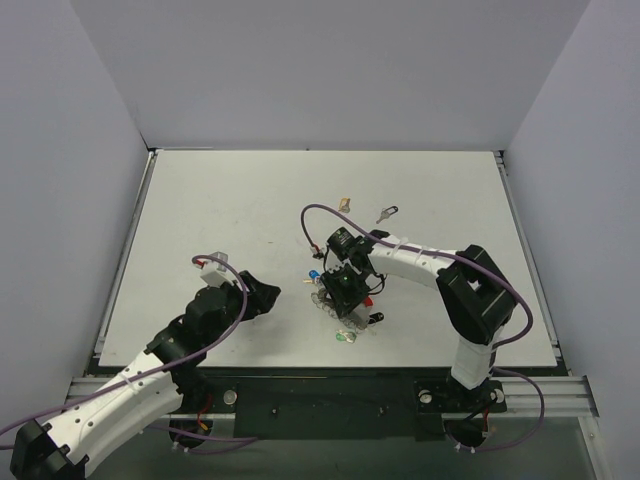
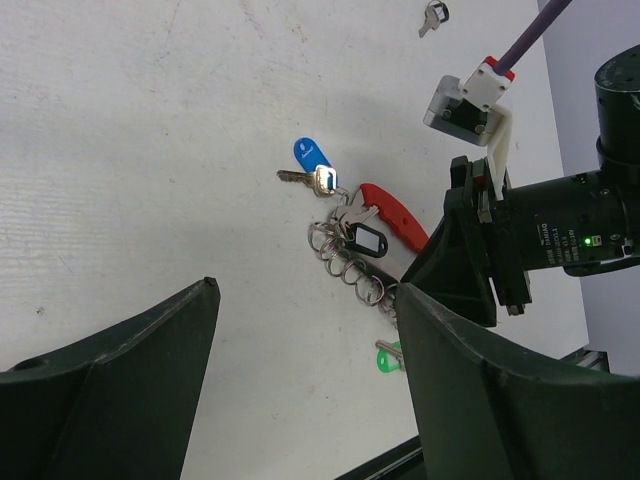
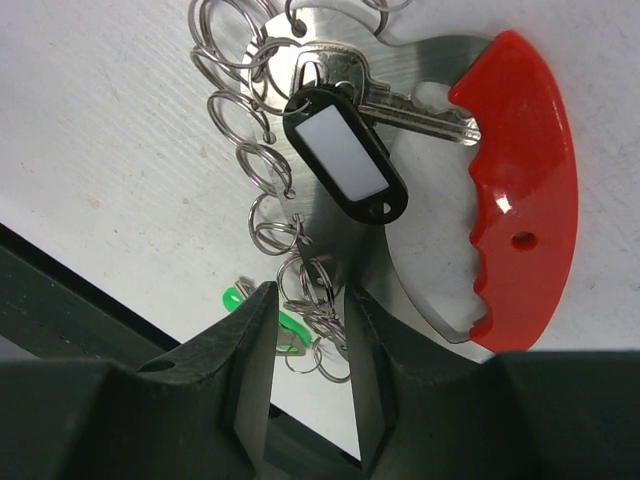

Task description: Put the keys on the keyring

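A: State of the left hand?
B: The left hand (image 2: 305, 288) is wide open with nothing between its fingers. It sits left of the pile and faces it.
A: And the right hand?
B: The right hand (image 3: 307, 300) is down over the pile. Its fingers (image 3: 250, 350) are close together with a narrow gap between them. The row of split rings, hung along a metal plate's edge, runs into that gap. Whether it's pinched or only straddled, cannot tell.
A: Where are the keys?
B: The keys (image 3: 410, 108) are bunched mid-surface, toward the near edge, right under the right hand. One silver key lies across the flat metal plate with a red handle (image 3: 520, 180). A black tag (image 3: 345, 155) with a white label overlaps that key. A second key (image 2: 300, 178) is touching a blue tag (image 2: 312, 152) at the edge of the bunch.
A: What is it all lying on?
B: A plain white surface (image 1: 200, 220).
A: Anything else?
B: A green tag (image 2: 388, 358) is at the near end of the row of rings. A lone key (image 1: 387, 212) with a dark tag lies well apart, farther back. A tan lump (image 1: 345, 203) is near that one.
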